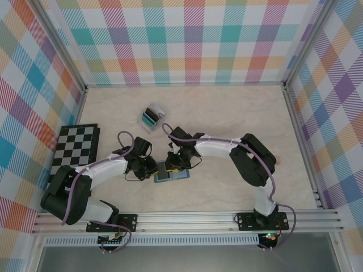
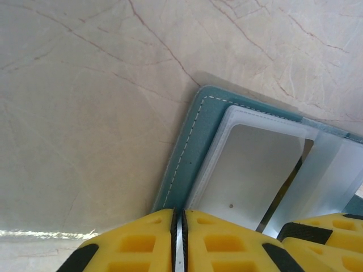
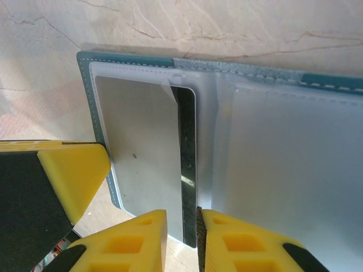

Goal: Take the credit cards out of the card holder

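The card holder lies open on the table in front of both arms, a teal folder with white stitching and clear inner sleeves. A grey card with a dark stripe sits in its left sleeve and shows through the plastic. My left gripper is shut on the thin left edge of the holder. My right gripper hovers over the card's near right corner with a narrow gap between its fingers, the dark stripe showing in that gap. Whether its pads touch the card is unclear.
A small clear plastic box with teal and black contents stands behind the holder. A folded checkerboard lies at the left wall. Plaid walls close three sides, and a metal rail runs along the near edge.
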### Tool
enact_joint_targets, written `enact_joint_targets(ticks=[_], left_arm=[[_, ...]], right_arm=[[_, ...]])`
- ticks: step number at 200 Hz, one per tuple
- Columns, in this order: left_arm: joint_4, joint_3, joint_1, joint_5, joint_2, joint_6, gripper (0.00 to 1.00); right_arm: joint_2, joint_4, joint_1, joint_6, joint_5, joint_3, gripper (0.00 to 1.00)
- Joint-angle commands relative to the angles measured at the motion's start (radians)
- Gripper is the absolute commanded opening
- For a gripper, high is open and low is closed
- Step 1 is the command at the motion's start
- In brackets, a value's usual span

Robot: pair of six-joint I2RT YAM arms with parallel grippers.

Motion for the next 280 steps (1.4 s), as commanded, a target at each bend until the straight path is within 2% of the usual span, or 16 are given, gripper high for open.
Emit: enact_joint_targets(ticks=[1, 124, 155, 208, 254, 280], left_arm=[[-0.013, -0.013, 0.002, 0.014, 0.015, 0.0, 0.11], [-0.01, -0.023, 0.001, 0.018, 0.023, 0.0, 0.07], [-0.013, -0.024, 0.002, 0.017, 0.018, -0.001, 0.07], [-0.046, -0.017, 0.002, -0.008, -0.007, 0.004, 0.08], [-0.091, 0.016, 0.002, -0.027, -0.028, 0.022, 0.09], [-0.11, 0.039, 0.002, -0.04, -0.05, 0.031, 0.09]], right_arm=[[0.028, -0.032, 0.006, -0.019, -0.015, 0.025, 0.22], [0.063, -0.027, 0.007, -0.035, -0.059, 0.042, 0.17], [0.052, -0.008, 0.008, -0.035, -0.068, 0.035, 0.12], [-0.019, -0.022, 0.006, -0.046, -0.016, -0.008, 0.03], [-0.083, -0.059, 0.005, -0.059, 0.063, -0.062, 0.01], [-0.074, -0.066, 0.004, -0.061, 0.061, -0.062, 0.01]])
